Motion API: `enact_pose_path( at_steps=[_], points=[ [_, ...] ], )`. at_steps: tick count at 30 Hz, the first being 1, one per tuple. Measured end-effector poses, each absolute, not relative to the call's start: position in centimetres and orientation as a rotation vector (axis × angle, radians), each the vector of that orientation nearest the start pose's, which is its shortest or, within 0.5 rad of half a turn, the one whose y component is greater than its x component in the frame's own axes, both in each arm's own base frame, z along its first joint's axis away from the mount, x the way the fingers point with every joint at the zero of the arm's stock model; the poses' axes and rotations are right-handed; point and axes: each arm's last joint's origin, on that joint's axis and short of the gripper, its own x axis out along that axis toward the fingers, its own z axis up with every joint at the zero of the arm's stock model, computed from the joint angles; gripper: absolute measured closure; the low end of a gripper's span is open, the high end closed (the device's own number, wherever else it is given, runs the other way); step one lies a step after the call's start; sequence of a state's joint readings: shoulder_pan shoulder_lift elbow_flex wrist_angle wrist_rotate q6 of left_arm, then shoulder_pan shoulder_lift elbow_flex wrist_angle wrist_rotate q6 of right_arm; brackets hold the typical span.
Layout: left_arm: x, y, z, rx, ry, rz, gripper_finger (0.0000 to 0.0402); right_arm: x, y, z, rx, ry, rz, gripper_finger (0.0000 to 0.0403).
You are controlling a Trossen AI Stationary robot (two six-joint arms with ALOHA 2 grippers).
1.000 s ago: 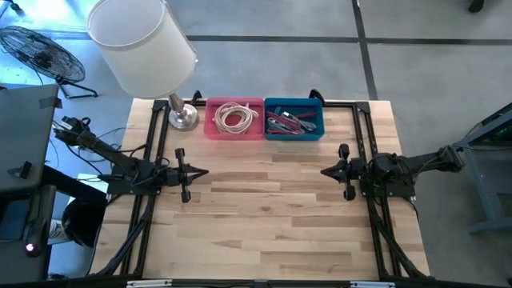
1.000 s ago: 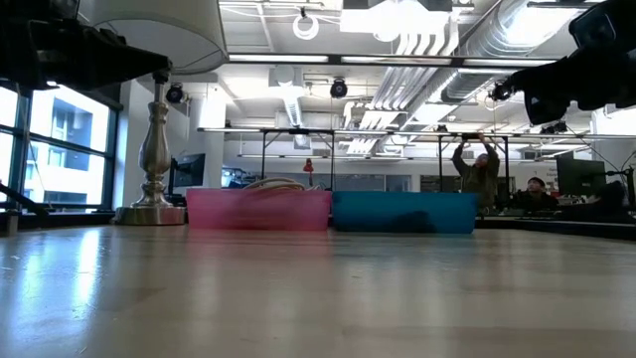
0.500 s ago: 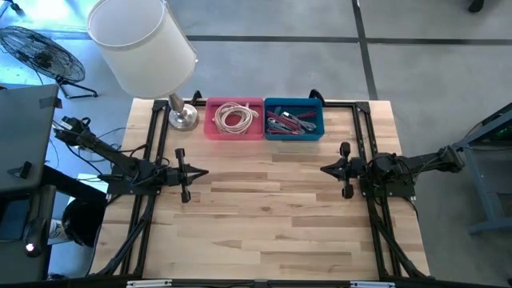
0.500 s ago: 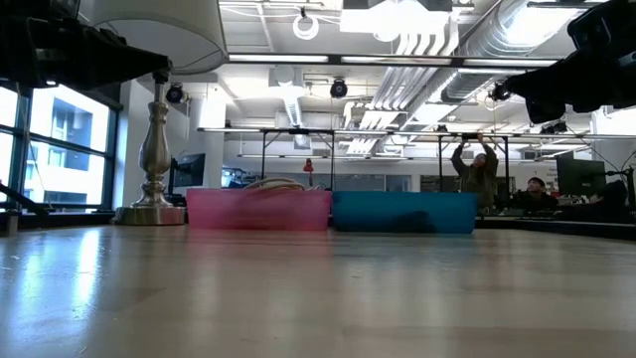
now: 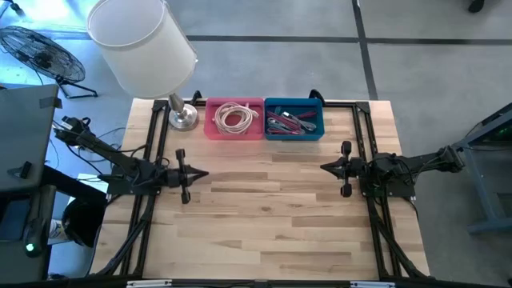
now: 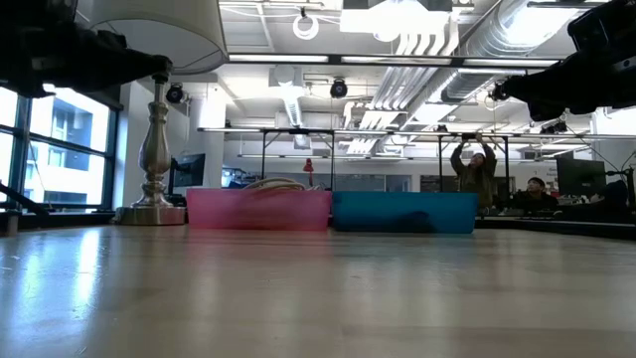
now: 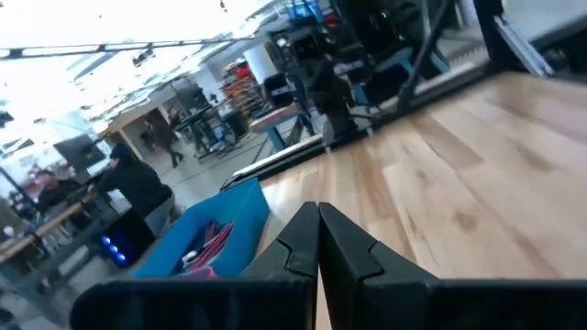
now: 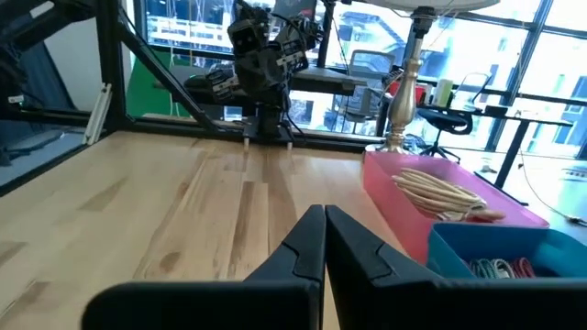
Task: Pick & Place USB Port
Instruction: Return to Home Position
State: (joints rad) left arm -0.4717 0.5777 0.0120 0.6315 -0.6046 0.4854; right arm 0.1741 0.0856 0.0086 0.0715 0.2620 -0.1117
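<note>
**Both arms parked and empty; cables in the bin**

Change noted: compared with the views of a second and half a second ago, the right gripper (image 5: 324, 167) has edged very slightly toward the far side of the table. The left gripper (image 5: 204, 173) has not shifted, and neither have the bins' contents. Judgement: the right arm is settling into its rest pose and the picking appears finished.

Claw state: on both arms the fingers are pressed together tip to tip and hold nothing, as each wrist view shows.

Task items: the small charger cables (image 5: 290, 122) lie inside the blue bin (image 5: 320, 120), which sits near the right gripper's tip, on its far side. The pink bin (image 5: 210, 120) touches the blue bin on the side toward the left gripper and holds a coiled white cable (image 5: 234, 118).

Surface: on the wood-plank table (image 5: 264, 216) the two tips face each other, well apart. No loose cable shows on the planks between them. A lamp (image 5: 140, 44) stands beyond the left gripper, just beside the pink bin.

Room: an open workshop with ceiling ducts. A person (image 6: 475, 169) with arms raised is well behind the blue bin. A floor fan (image 5: 40, 52) stands off the table behind the left arm.
</note>
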Motion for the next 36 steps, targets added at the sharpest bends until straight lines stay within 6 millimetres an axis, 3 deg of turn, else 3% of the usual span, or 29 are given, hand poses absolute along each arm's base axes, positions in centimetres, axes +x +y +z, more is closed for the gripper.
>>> enact_pose_path(
  at_steps=[9,16,20,36],
  points=[
    [12.3,-4.5,16.8,0.567,0.022,0.104,0.0401,10.1,1.0,16.7,-0.18,0.008,-0.086,0.0403],
    [11.8,-4.6,17.5,0.609,-0.056,-0.019,0.0401,10.1,1.0,16.7,-0.288,0.008,-0.086,0.0403],
    [11.3,-4.6,17.4,0.638,0.006,-0.107,0.0401,10.1,1.0,16.8,-0.288,0.006,-0.086,0.0403],
    [8.5,-3.8,18.7,0.564,-0.19,-0.246,0.0402,10.1,1.0,16.8,-0.288,0.006,-0.085,0.0403]
  ],
)
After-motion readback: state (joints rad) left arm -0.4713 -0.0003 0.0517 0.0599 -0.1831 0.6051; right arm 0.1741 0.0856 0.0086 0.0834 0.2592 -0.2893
